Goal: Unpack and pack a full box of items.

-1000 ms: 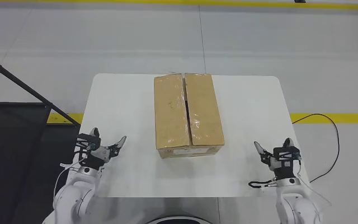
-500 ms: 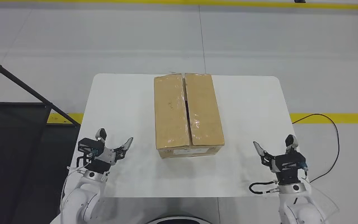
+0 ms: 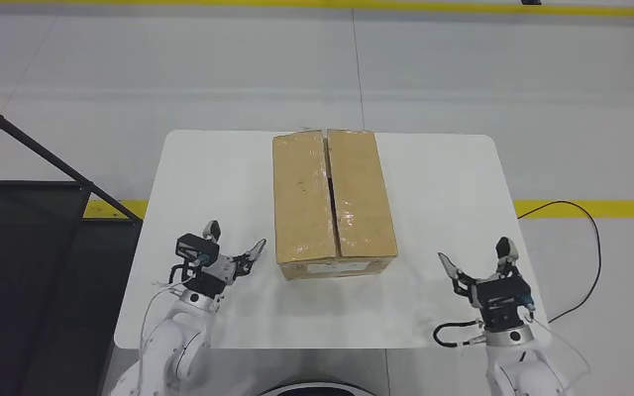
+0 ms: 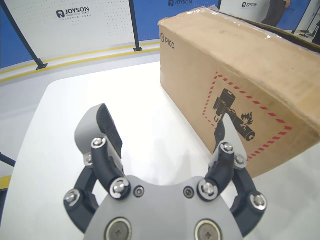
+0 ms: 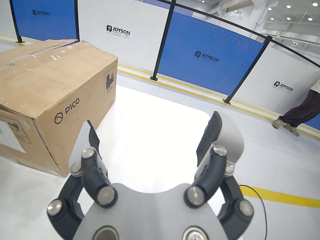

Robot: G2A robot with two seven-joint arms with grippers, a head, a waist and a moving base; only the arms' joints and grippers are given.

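The top view looks steeply down from above the arms, far enough to take in the whole white table (image 3: 436,178). Each wrist view sits close behind its own gripper, left gripper (image 4: 163,112) and right gripper (image 5: 152,119), facing forward across the table between the spread jaws. All three share the cardboard box (image 3: 334,203), which stands just outside each pair of jaws, on the inner side.

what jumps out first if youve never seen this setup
A big brown cardboard box, flaps closed with tape along the seam, sits in the middle of the white table. The left gripper hangs open close to its near left corner, and the right gripper hangs open over the table's near right part, apart from the box.
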